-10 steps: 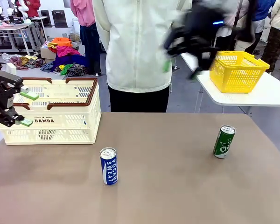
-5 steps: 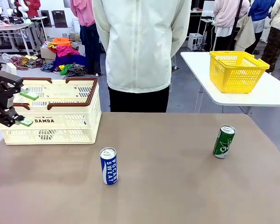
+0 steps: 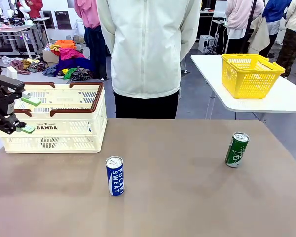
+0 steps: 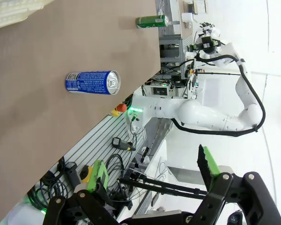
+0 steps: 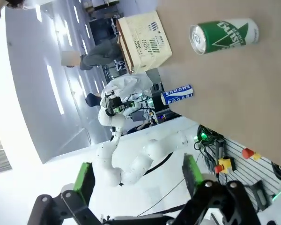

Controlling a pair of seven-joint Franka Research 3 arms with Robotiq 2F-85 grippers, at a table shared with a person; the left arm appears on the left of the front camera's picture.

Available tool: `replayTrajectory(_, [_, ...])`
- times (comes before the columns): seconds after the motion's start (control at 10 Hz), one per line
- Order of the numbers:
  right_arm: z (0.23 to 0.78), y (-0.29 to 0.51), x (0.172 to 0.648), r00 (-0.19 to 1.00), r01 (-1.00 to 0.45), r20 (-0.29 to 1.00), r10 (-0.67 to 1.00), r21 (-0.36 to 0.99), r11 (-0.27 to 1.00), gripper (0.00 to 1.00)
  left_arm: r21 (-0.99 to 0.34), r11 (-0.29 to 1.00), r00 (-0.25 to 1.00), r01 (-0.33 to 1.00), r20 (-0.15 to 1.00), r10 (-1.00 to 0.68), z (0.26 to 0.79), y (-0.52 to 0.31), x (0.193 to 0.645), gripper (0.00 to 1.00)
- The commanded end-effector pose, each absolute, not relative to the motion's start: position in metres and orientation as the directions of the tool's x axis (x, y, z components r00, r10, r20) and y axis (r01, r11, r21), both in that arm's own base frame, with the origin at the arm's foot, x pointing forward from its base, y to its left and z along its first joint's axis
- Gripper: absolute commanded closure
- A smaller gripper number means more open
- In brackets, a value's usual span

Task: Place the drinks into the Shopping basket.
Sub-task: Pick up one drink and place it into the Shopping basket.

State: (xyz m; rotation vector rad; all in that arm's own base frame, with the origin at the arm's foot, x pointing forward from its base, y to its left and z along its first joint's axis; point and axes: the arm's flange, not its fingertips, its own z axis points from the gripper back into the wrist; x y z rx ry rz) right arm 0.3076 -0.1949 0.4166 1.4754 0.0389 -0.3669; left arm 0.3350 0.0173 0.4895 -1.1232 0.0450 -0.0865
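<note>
- Since a second ago, the dark blurred arm that crossed in front of the yellow mesh basket (image 3: 249,74) has swung away; nothing on the tabletop (image 3: 187,207) has shifted
- left gripper (image 3: 28,115): jaws spread wide, nothing between the green pads; it hangs at the tabletop's left edge, in front of the near left corner of the Shopping basket (image 3: 69,133)
- right gripper (image 5: 138,166): fingers released and empty, well apart from both drinks
- blue Pocari Sweat can (image 3: 115,176): upright, left of the tabletop's middle, toward the near edge
- green can (image 3: 237,149): upright near the right edge
- Shopping basket: sits at the far left corner; both cans stand outside it
- person (image 3: 148,49): stands behind the far edge
</note>
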Motion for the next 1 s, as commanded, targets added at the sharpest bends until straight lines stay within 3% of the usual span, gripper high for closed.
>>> replayTrajectory(0.0, [0.449,-0.209,0.294,0.938,0.291,-0.267,-0.221,0.953,0.084,0.00,-0.901,0.431,0.995,0.048,0.006,-0.098,0.491,0.019,0.333,0.00])
replayTrajectory(0.5, [0.449,-0.209,0.294,0.938,0.291,-0.267,-0.221,0.953,0.084,0.00,-0.902,0.430,0.996,0.047,0.008,-0.092,0.490,0.017,0.335,0.00])
replayTrajectory(0.6, [0.449,-0.209,0.294,0.938,0.291,-0.267,-0.221,0.953,0.084,0.00,-0.890,0.438,0.975,0.129,0.033,-0.221,0.518,-0.005,0.333,0.00])
replayTrajectory(0.7, [0.449,-0.209,0.294,0.938,0.291,-0.267,-0.221,0.953,0.084,0.00,-0.809,0.575,0.955,0.120,-0.063,-0.289,0.552,-0.053,0.328,0.00])
replayTrajectory(0.9, [0.449,-0.209,0.294,0.938,0.291,-0.267,-0.221,0.953,0.084,0.00,-0.556,0.830,0.963,0.047,-0.196,-0.186,0.594,-0.163,0.321,0.00])
